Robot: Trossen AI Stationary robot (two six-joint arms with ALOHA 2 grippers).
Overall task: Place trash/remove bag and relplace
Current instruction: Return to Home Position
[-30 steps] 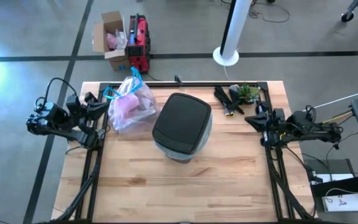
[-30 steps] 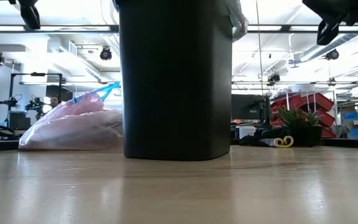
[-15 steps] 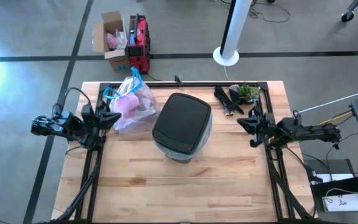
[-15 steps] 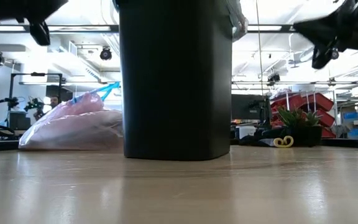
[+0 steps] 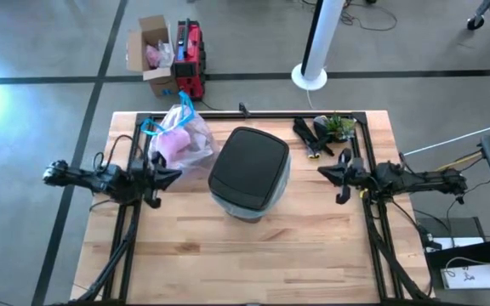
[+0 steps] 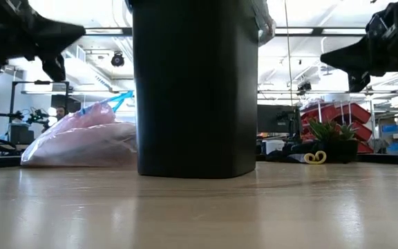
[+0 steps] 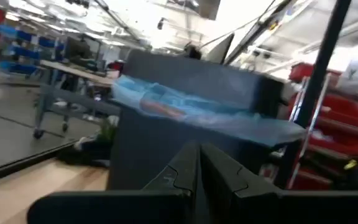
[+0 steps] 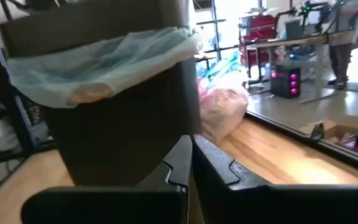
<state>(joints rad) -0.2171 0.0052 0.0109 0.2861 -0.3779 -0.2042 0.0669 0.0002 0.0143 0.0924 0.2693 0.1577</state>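
At the middle of the table (image 5: 253,263) stands the black bin (image 5: 249,170), lid down, with the new blue bag (image 8: 98,59) folded over its rim and the full pink bag (image 5: 177,143) just beside it at its ten o'clock. The left gripper (image 5: 173,176) hangs at the bin's nine o'clock and the right gripper (image 5: 323,174) at its three o'clock, each with fingers pressed together on nothing and pointing at the bin. To go home cleanly, I would draw each arm straight outward, the left passing clear of the pink bag, so nothing gets nudged.
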